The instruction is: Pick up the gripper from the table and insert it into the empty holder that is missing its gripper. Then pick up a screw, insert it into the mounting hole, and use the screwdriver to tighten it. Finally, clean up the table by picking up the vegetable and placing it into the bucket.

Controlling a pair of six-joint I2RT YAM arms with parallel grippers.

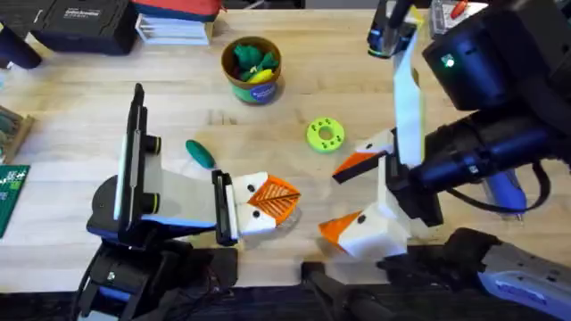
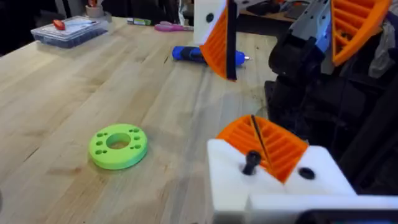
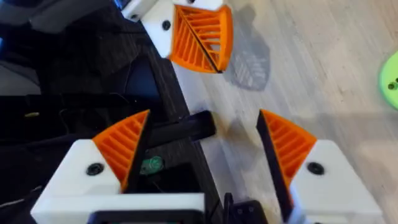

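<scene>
My left gripper (image 1: 272,198) is shut near the table's front edge, its two orange ribbed pads pressed together between white holders (image 2: 273,180). A black screw (image 2: 250,163) stands proud of one holder's hole. My right gripper (image 1: 332,201) stands open just to the right of it, its orange pads (image 3: 121,146) wide apart and nothing between them. The dark green vegetable (image 1: 200,153) lies on the table left of the left gripper. At the back middle stands the bucket (image 1: 252,69), with green and yellow toys inside. The blue screwdriver (image 1: 504,189) lies at the right, partly under the right arm, its tip (image 2: 244,58) showing.
A bright green disc with holes (image 1: 325,134) lies between the bucket and the right gripper. A clear parts box (image 2: 65,28) and pink scissors (image 2: 168,26) sit at the far right. A black case (image 1: 80,22) and a green circuit board (image 1: 9,192) are at the left.
</scene>
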